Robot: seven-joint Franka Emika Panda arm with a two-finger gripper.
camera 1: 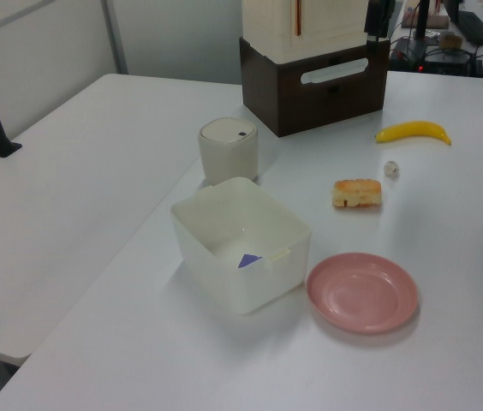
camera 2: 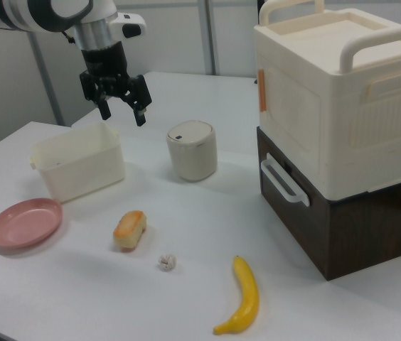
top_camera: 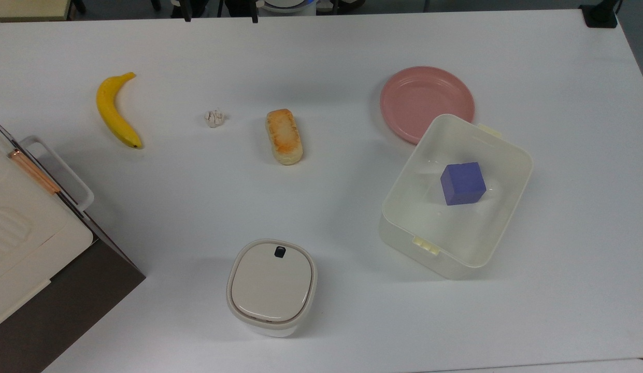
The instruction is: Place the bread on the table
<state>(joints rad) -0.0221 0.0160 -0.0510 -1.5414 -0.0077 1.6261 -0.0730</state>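
— Where the bread [top_camera: 284,136] is sought, it is found lying flat on the white bench [top_camera: 321,46], centre of the top view, free of any grip.
— And what is seen beside it?
— A whitish wad [top_camera: 214,118] is placed just to the top view's left, a banana [top_camera: 116,111] further left, a pink plate [top_camera: 426,101] to the right.
— The pincer [camera 2: 123,109]?
— It is held spread and empty in the right view's upper left, above the open tub [camera 2: 79,170].

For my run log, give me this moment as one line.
golden-crusted oblong bread: lying on large white table, apart from round pink plate | black two-finger gripper: open, raised, holding nothing
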